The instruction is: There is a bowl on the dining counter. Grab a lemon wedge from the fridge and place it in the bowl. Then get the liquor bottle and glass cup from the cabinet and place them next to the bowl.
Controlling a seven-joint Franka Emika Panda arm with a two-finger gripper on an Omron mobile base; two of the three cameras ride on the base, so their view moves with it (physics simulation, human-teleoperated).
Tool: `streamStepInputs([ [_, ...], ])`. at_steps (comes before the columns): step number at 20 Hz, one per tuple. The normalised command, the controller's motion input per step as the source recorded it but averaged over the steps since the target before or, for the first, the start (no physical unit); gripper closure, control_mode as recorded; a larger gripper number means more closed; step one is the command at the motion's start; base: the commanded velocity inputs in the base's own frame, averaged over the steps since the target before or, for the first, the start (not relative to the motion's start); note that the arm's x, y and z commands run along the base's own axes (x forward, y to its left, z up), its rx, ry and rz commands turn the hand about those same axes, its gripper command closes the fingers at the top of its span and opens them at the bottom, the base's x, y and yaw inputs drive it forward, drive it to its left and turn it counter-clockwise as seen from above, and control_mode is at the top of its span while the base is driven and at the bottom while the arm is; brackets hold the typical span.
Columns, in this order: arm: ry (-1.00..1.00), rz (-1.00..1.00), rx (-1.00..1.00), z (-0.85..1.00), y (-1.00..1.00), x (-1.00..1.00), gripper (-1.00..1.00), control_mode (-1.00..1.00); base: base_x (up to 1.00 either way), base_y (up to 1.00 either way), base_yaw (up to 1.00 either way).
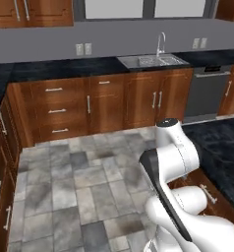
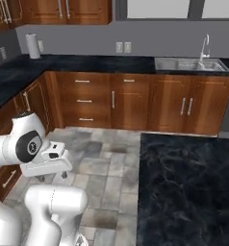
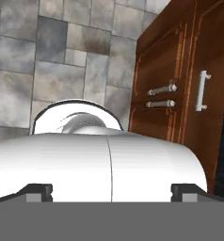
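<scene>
**Arm folded low between dining counter and kitchen run**

The dining counter (image 2: 188,192), black marble-look with faint white veining, fills the lower right corner of the right base view; its top is bare as far as the pictures reach. In the left base view its near edge runs along the right side above a brown wood base (image 1: 207,194) with grey bar handles. Grey stone floor tiles (image 1: 74,192) spread between it and the far run of brown lower cupboards (image 2: 116,103). That run carries a dark worktop with a steel sink (image 2: 191,65) and tap near its middle, a paper towel roll (image 2: 33,46) at its left corner, and a dishwasher (image 1: 207,93) beside the sink cupboards. The gripper (image 3: 111,190) points down over the floor, fingers released and spread wide, grasping nothing.
</scene>
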Motion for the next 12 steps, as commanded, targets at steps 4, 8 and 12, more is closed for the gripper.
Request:
streamStepInputs([
  [4,0.00,0.00,0.00,0.00,0.00,0.00,-1.00,1.00,0.81,0.53,-0.27],
  [8,0.00,0.00,0.00,0.00,0.00,0.00,-1.00,1.00,0.67,0.66,-0.44],
  [12,0.00,0.00,0.00,0.00,0.00,0.00,-1.00,1.00,0.58,0.74,-0.54],
])
